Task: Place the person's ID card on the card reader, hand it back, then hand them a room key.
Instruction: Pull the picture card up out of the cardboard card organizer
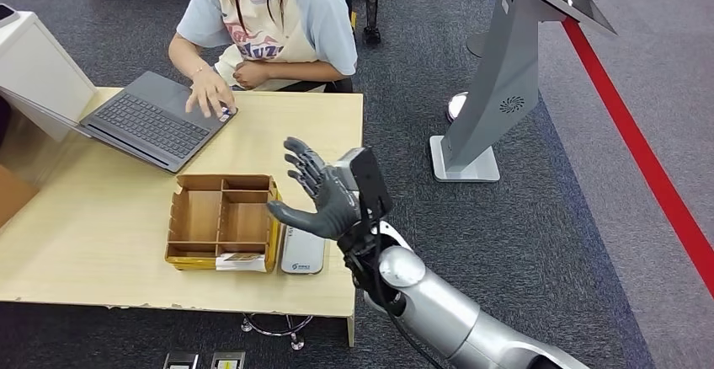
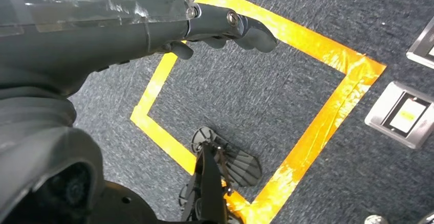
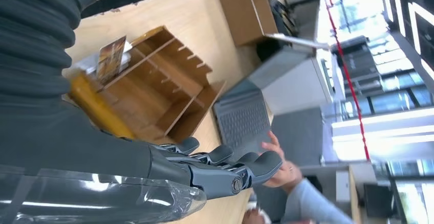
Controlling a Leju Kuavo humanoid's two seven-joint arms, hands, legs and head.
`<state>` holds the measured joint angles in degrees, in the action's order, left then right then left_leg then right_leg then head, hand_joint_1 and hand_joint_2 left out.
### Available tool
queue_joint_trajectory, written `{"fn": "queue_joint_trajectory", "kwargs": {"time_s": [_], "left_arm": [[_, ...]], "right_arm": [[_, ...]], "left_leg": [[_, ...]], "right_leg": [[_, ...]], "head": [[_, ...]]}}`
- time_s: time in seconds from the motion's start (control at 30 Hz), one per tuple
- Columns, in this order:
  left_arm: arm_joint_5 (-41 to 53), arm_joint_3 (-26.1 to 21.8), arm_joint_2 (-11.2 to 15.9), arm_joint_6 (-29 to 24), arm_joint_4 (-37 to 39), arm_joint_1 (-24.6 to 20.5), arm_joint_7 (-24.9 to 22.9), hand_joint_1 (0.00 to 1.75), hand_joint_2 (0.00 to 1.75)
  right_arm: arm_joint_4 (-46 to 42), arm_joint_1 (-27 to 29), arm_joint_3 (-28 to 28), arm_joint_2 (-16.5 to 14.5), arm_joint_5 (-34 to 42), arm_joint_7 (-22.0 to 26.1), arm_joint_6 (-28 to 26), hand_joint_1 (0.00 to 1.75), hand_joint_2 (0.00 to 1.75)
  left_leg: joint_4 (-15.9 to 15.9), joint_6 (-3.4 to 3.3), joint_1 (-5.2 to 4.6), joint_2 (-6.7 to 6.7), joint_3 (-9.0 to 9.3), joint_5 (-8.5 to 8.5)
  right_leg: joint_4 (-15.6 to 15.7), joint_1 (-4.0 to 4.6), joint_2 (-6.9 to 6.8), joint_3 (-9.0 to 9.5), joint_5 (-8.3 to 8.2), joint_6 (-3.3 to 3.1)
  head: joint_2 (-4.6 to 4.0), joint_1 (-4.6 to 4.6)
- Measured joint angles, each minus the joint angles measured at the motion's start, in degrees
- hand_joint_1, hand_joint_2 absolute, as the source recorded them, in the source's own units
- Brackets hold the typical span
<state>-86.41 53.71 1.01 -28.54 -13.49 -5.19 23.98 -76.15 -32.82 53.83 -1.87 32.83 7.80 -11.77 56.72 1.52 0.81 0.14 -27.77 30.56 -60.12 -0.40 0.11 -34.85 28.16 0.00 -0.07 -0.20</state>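
Card reader (image 1: pixel 302 251), a flat pale device, is seen lying at the table's (image 1: pixel 101 243) near edge, just beside the right side of the wooden organizer (image 1: pixel 223 220). A card (image 1: pixel 240 260) is seen in the organizer's front slot, at the near edge; whether it is the ID card or a room key cannot be told. A small sticker is seen by the person's hand (image 1: pixel 210 93) on the laptop's (image 1: pixel 151 119) corner, at the far edge of the table; its print cannot be read.

Right hand (image 1: pixel 317 194) is raised above the table near its right edge, over the reader and the organizer's right side. Fingers are spread wide, pointing toward the person's side of the table, thumb held out; nothing is held or touched. The same spread is confirmed in the right wrist view (image 3: pixel 215 165).

Left hand (image 2: pixel 225 27) hangs over the carpet (image 2: pixel 307 9), above a square of yellow tape (image 2: pixel 327 127). Fingers are open with nothing in them.

Reader is partly covered by the right hand in the head view. Organizer's compartments are seen as bare wood apart from the front slot.
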Motion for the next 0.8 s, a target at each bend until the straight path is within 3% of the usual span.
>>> {"fn": "queue_joint_trajectory", "kwargs": {"time_s": [0.3, 0.57, 0.8], "left_arm": [[-0.03, -1.82, -0.02, -0.46, 0.0, 0.09, 0.37, 0.0, 0.0], [-0.01, -2.07, -0.11, -0.54, 0.0, 0.1, 0.8, 0.0, 0.0], [-0.01, -2.36, -0.3, -0.55, 0.0, 0.05, 1.25, 0.0, 0.0]], "right_arm": [[-13.83, 14.76, -12.01, 9.86, 2.72, 3.58, -5.99, 0.0, 1.75], [-22.71, 26.33, -22.76, 13.02, 4.0, 7.91, -11.5, 0.0, 1.75], [-27.6, 30.43, -27.32, 14.42, -0.3, 7.59, -13.69, 0.0, 1.75]], "left_leg": [[0.0, -0.07, 0.01, 0.01, -0.02, 0.06], [-0.01, -0.08, 0.01, 0.02, -0.03, 0.06], [-0.01, -0.08, 0.01, 0.04, -0.04, 0.06]], "right_leg": [[0.03, -0.01, -0.01, -0.01, 0.0, 0.0], [0.03, -0.02, -0.01, 0.0, 0.0, 0.0], [0.03, -0.02, 0.0, 0.01, -0.01, 0.02]], "head": [[0.0, -0.02], [0.0, -0.02], [0.0, -0.03]]}}
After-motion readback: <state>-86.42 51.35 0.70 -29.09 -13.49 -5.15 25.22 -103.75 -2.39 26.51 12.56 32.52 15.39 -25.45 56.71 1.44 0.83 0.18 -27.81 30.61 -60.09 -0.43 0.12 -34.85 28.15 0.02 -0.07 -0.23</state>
